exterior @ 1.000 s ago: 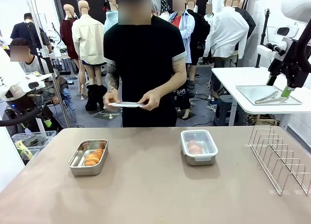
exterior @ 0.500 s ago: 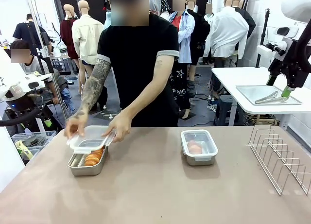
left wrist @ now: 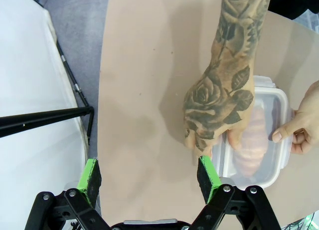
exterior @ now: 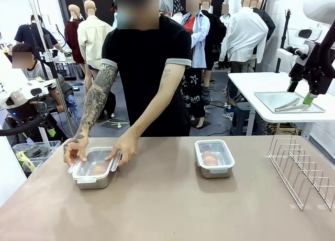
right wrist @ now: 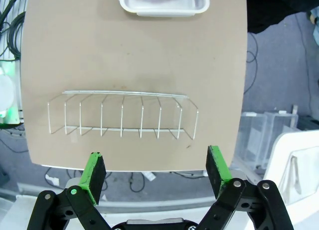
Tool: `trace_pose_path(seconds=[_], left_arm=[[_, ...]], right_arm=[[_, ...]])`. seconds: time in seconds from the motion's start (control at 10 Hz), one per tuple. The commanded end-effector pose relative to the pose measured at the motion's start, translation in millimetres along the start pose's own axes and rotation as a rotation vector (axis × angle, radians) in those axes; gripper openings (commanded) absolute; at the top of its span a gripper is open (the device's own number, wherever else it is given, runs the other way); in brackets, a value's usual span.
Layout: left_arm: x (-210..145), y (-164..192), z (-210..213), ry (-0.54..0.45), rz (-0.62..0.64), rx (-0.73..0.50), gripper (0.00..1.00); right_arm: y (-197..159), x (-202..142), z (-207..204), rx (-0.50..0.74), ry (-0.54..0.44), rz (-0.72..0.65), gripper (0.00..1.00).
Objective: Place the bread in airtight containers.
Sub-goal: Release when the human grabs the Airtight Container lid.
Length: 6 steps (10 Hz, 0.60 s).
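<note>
While the person's hands (exterior: 121, 148) press a clear plastic lid onto the small rectangular steel pan (exterior: 93, 170) at lower left, golden-brown rolls (left wrist: 251, 140) sit inside: soft, crushable, best cradled lightly at the sides. Both grippers' (left wrist: 149, 175) (right wrist: 155, 166) fingers stand apart, empty.

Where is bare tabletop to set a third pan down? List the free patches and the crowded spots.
Free: the stretch between the left container and the lidded right container; the whole near strip of the table. Crowded: around the left container, where the person's hands press its lid; the right edge, taken by the wire rack.
</note>
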<state>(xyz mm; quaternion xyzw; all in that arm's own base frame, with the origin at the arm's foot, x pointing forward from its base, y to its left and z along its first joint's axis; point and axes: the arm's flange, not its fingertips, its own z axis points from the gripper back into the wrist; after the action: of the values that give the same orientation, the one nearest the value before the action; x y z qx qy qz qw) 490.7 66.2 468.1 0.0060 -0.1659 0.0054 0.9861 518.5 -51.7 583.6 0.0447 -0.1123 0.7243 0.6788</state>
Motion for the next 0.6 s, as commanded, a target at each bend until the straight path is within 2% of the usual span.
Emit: trace_pose_path(seconds=[0.0,0.5], left_arm=[[0.0,0.1,0.4,-0.001,0.000,0.000,1.00],[0.0,0.1,0.4,-0.001,0.000,0.000,1.00]], right_arm=[[0.4,1.2,-0.5,-0.002,0.020,-0.011,1.00],[0.4,1.2,-0.5,-0.002,0.020,-0.011,1.00]])
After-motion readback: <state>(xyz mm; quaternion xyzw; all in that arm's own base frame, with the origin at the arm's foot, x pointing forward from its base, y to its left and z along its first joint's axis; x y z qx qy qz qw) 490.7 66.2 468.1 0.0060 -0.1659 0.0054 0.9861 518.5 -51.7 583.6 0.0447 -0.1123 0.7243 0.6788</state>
